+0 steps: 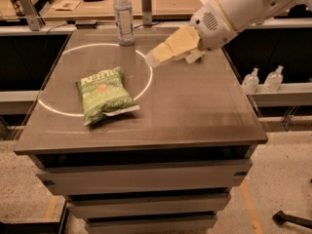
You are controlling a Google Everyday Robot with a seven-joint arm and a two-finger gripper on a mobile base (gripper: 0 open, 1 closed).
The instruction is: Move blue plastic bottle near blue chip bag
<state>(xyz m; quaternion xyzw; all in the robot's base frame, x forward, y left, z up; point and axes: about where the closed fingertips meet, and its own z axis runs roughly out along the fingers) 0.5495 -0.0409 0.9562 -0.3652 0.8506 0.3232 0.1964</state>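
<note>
The blue plastic bottle, clear with a white cap and a pale label, stands upright at the far edge of the table, left of centre. My gripper hangs over the far middle of the table. It points left, its tip a short way right of the bottle and nearer to me, not touching it. Nothing shows in it. The white arm reaches in from the upper right. The blue chip bag is hidden behind the gripper and arm.
A green Kettle chip bag lies at the left of the table, across a white circle line. Two small clear bottles stand on a shelf to the right. A metal post stands behind the table's far edge.
</note>
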